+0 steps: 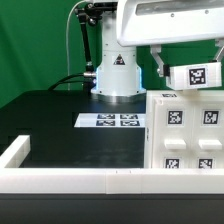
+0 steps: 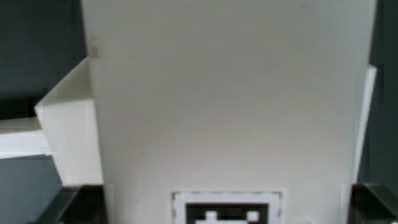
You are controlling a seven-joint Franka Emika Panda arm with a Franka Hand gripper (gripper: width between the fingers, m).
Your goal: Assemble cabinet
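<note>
The cabinet, a large white box with several black-and-white tags on its faces, stands at the exterior view's right. My gripper hangs just above its top, shut on a smaller white tagged cabinet part that is held slightly tilted. In the wrist view this part fills most of the picture, with a tag by my gripper. A dark finger shows at each side of it. The white cabinet shows past one side. What lies under the part is hidden.
The marker board lies flat on the black table in front of the robot base. A long white border rail runs along the table's front and turns up the exterior view's left side.
</note>
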